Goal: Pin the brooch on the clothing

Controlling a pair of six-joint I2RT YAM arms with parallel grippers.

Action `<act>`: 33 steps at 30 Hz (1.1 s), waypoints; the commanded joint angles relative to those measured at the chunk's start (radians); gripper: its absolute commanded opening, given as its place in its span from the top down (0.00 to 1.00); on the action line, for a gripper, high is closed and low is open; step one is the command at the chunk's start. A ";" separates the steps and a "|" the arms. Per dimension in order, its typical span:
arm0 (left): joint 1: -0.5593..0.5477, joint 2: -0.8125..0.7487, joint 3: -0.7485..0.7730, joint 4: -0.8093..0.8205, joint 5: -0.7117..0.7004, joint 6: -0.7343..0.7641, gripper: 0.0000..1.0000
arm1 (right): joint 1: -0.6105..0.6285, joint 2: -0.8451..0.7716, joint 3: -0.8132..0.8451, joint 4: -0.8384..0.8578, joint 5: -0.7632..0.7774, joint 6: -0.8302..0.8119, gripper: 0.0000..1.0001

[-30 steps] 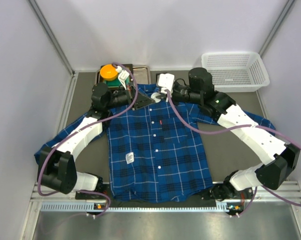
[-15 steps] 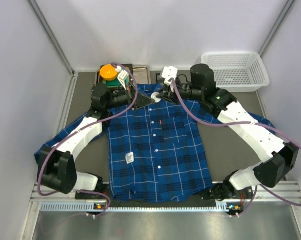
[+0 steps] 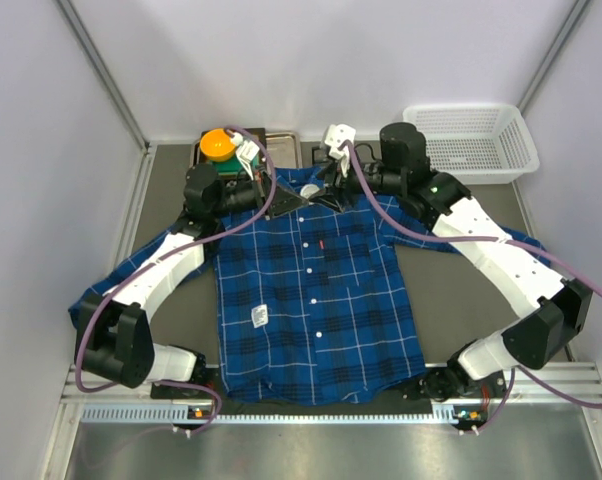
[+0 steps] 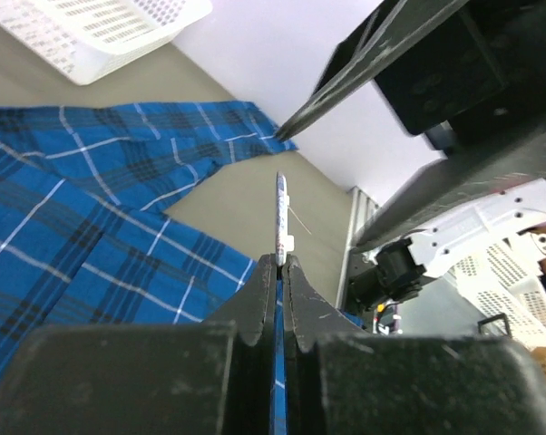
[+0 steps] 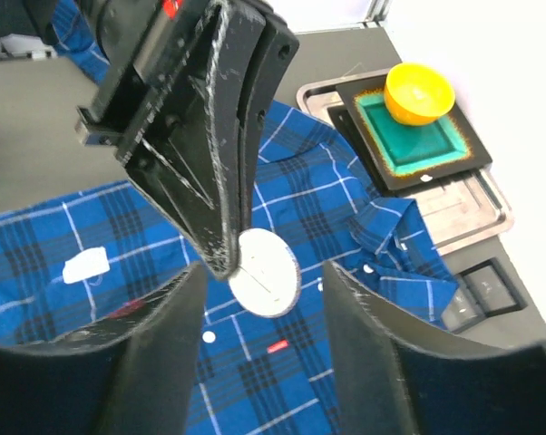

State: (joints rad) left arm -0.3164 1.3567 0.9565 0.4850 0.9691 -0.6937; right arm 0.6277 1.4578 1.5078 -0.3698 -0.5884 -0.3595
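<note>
Upper centre of the top view: both grippers meet over the collar end of the clothing (image 3: 316,290), which lies spread front-up on the dark surface (image 3: 451,300), with sleeves running out to lower left and right.

- From the left comes the left gripper (image 3: 301,196), its jaws closed tight on the brooch (image 5: 266,272).
- Right wrist view, centre: the brooch reads as a pale round disc with a thin line across its face. The black left fingers (image 5: 220,181) pinch it at its upper-left rim.
- Left wrist view, centre: the disc is seen edge-on, standing up out of the closed jaws, with plaid fabric below and to the left. The disc is held well clear of the fabric.
- Just right of it sits the right gripper (image 3: 333,190). Its jaws stand apart, one finger at each lower side of its own view, with the disc showing between them and nothing gripped.
- A red mark (image 3: 322,243) lies just below the grippers, and a white tag (image 3: 258,317) sits lower left on the shirt front.
- Upper left: an orange bowl (image 3: 218,143) on a green square plate (image 5: 416,145), with a metal tray (image 3: 281,145) beside it.
- Upper right: a white basket (image 3: 471,140).
</note>
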 commanded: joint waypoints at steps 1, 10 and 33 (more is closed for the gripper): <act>0.011 -0.031 0.039 -0.127 -0.073 0.120 1.00 | -0.008 -0.020 0.061 0.026 -0.007 0.031 0.41; 0.011 -0.037 0.056 -0.197 -0.110 0.181 1.00 | 0.016 0.027 0.092 0.011 0.104 0.102 0.17; 0.080 -0.061 0.114 -0.555 0.258 0.509 1.00 | -0.151 0.239 0.290 -0.193 -0.519 0.185 0.50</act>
State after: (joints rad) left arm -0.2321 1.3170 0.9920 0.0902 1.0985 -0.3477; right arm 0.4850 1.6604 1.7187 -0.4862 -0.8356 -0.1612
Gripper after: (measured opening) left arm 0.022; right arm 0.520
